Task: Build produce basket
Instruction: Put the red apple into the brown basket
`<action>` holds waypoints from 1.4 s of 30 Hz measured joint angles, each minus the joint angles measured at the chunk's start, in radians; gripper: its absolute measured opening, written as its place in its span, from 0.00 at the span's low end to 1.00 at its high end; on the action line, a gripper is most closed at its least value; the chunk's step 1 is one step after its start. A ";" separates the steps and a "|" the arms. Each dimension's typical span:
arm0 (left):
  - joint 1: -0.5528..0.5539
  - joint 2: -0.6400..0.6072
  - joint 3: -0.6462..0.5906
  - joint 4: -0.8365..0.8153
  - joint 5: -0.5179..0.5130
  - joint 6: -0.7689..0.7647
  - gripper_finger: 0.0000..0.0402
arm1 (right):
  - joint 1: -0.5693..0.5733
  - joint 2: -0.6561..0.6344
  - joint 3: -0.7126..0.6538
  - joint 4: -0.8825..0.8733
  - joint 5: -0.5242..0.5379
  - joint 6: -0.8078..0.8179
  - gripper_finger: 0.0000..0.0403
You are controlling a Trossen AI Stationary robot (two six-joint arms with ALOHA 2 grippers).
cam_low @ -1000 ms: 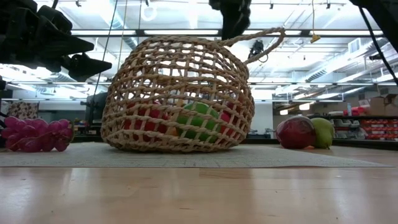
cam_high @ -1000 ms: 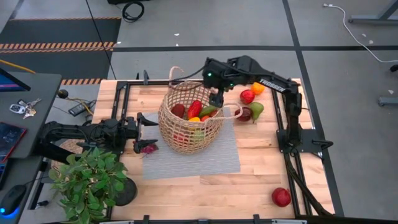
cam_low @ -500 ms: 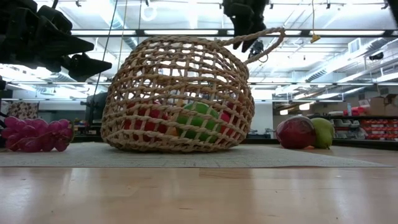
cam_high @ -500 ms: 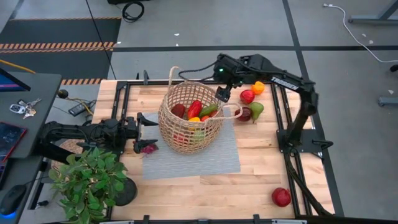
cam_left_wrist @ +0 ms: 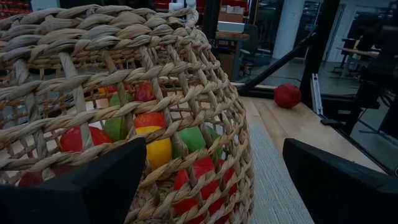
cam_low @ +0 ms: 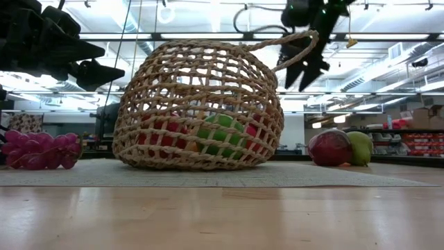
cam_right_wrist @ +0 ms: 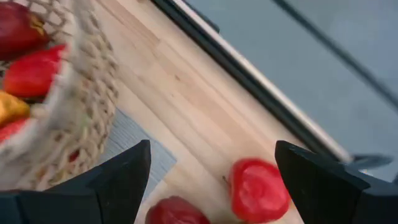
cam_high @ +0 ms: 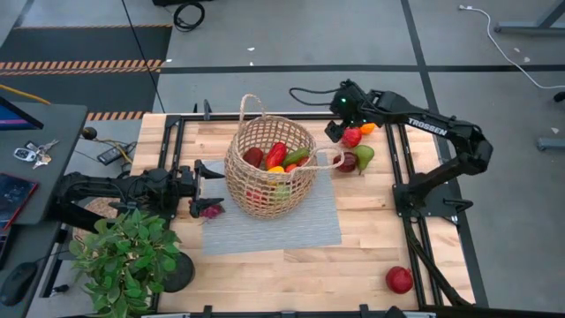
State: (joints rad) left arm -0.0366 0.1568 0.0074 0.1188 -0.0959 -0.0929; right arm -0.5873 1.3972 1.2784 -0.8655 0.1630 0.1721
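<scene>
The woven basket (cam_high: 269, 172) stands on a grey mat (cam_high: 282, 225) and holds several toy fruits and peppers (cam_high: 278, 157). A red fruit (cam_high: 351, 137) and an orange one (cam_high: 366, 126) lie on the wood at the far right. Nearer lie a dark-red piece (cam_high: 348, 162) and a green pear (cam_high: 365, 156). My right gripper (cam_high: 338, 131) hangs open, slanting down, just left of the red fruit (cam_right_wrist: 258, 190) and above table height (cam_low: 305, 66). My left gripper (cam_high: 207, 172) waits level and open beside the basket's left wall (cam_left_wrist: 124, 112).
Purple grapes (cam_high: 210, 210) lie at the mat's left edge below my left gripper. A red apple (cam_high: 399, 280) sits near the front right corner. A potted plant (cam_high: 124, 256) stands at the front left. Black frame rails (cam_high: 397, 168) run along the table's sides.
My right gripper has swung from above the basket's far rim toward the table's right edge and down, ending beside the red fruit at the far right. It has rolled about its own axis on the way. Its fingers stay apart. Basket and fruits have not moved.
</scene>
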 joint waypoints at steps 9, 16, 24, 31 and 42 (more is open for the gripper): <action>0.000 0.000 0.000 0.000 0.000 0.000 0.96 | -0.098 -0.010 -0.132 0.022 -0.056 0.043 0.93; 0.000 0.000 0.000 0.000 0.000 0.000 0.96 | -0.149 -0.008 -0.187 0.075 -0.055 0.087 0.99; 0.000 0.000 0.000 0.000 0.000 0.001 0.96 | -0.170 0.087 -0.195 0.091 -0.020 0.140 0.99; 0.000 0.000 0.000 0.000 0.000 0.000 0.96 | -0.174 0.201 -0.196 0.075 -0.026 0.177 0.99; 0.000 0.000 0.000 0.000 0.000 0.000 0.96 | -0.174 0.283 -0.196 0.072 0.000 0.152 0.99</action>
State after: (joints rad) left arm -0.0368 0.1567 0.0074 0.1184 -0.0962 -0.0928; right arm -0.7617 1.6799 1.0828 -0.7939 0.1627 0.3244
